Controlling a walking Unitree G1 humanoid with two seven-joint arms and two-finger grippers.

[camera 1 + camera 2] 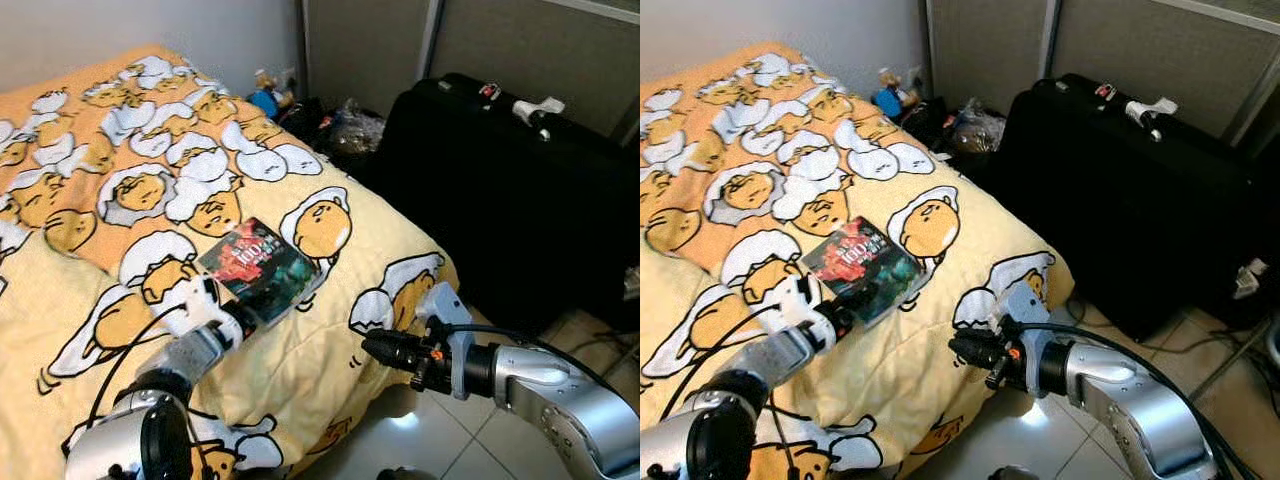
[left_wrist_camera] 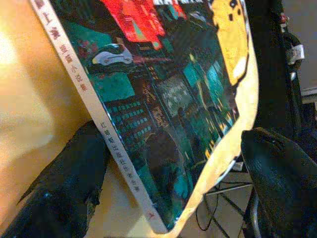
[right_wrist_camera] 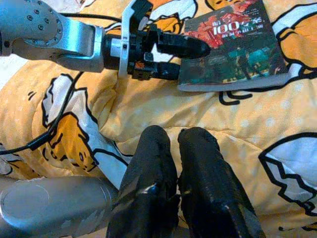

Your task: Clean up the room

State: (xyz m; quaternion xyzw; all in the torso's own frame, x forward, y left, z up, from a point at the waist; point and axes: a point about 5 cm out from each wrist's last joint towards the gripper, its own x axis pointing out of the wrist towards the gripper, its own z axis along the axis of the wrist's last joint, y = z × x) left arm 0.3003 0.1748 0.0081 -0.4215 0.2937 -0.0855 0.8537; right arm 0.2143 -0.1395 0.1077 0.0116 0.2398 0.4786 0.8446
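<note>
A paperback book [image 1: 260, 265] with a dark teal and red cover lies flat on the yellow cartoon-egg blanket [image 1: 150, 150] near the bed's front edge. My left gripper [image 1: 240, 318] is open at the book's near corner. One black finger [image 2: 64, 193] lies against the spine and the other stands off the cover's far side. In the right wrist view the left gripper [image 3: 190, 62] has one finger over the cover and one beside the spine. My right gripper [image 1: 370, 348] is shut with nothing in it, hovering off the bed's edge to the book's right.
A large black suitcase [image 1: 520, 170] with a white tag on top stands to the right of the bed. Toys and bags [image 1: 340, 125] clutter the floor at the bed's far corner. Tiled floor [image 1: 420, 430] and loose cables [image 1: 600, 350] lie below my right arm.
</note>
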